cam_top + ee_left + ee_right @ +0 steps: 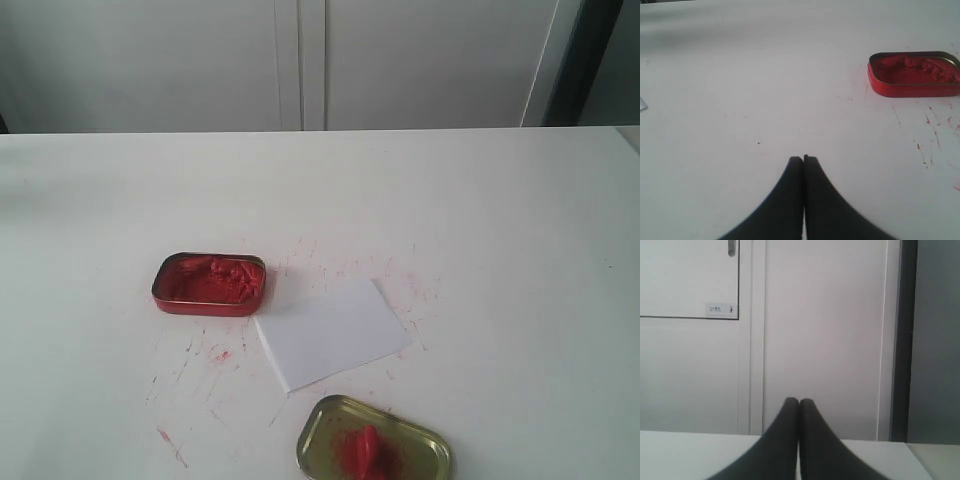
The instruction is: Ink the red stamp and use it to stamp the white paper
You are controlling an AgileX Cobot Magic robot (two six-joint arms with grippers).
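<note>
The white paper (331, 333) lies flat and blank near the middle of the table, turned at an angle. Just in front of it a gold tin lid (420, 436) holds a red smear. On that smear lies a small bright red piece, apparently the red stamp (369, 447), partly cut off by the frame's lower edge. The open red tin of lumpy ink paste (209, 283) (914, 74) stands left of the paper. Neither arm shows in the exterior view. My left gripper (803, 158) is shut and empty over bare table, well away from the tin. My right gripper (799, 401) is shut and empty, facing the wall.
Red ink streaks and specks (215, 355) mark the white table (480, 220) around the tin and paper. White cabinet doors (300, 60) stand behind the table's far edge. A dark vertical strip (905, 340) runs down the wall at the right.
</note>
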